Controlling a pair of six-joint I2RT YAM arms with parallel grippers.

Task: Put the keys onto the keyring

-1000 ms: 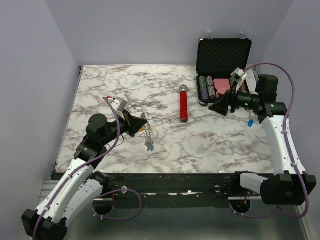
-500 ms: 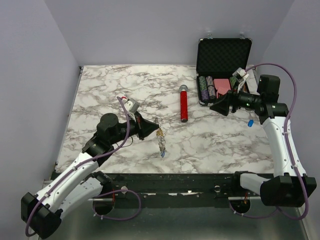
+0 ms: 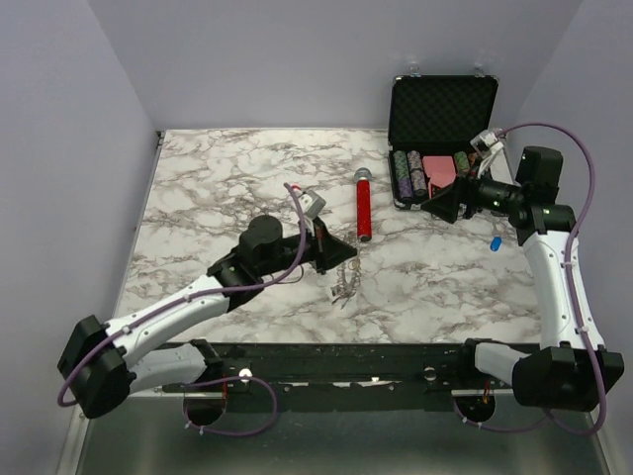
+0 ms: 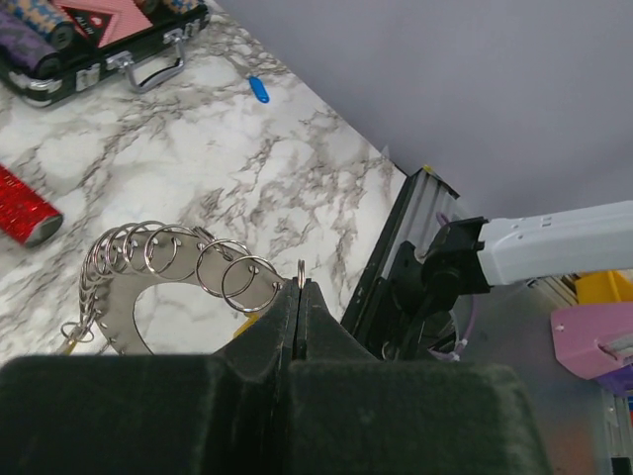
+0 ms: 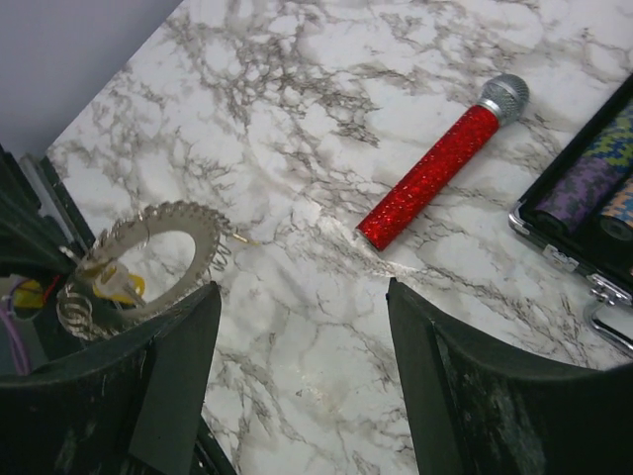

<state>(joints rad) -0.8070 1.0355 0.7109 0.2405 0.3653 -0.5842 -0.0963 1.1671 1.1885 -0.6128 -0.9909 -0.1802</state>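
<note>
L gripper (image 4: 300,297) pinched tight on keyring (image 4: 163,259), mid-bench twd near edge. R gripper (image 5: 302,327) spread wide, empty, by poker chip case (image 3: 442,107) at far right corner. Loose blue key (image 3: 495,242) nr right edge: R shd pinch its plastic head, blade left free to thread

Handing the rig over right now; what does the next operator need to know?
Left claw: shut on the keyring, which hangs from it over the middle of the table.
Right claw: open, empty, near the chip case.
One blue key lies loose on the table beside the right arm.
A yellow piece sits by the ring; whether it is threaded I cannot tell.
Left to do: pick up the blue key and thread it on.
</note>
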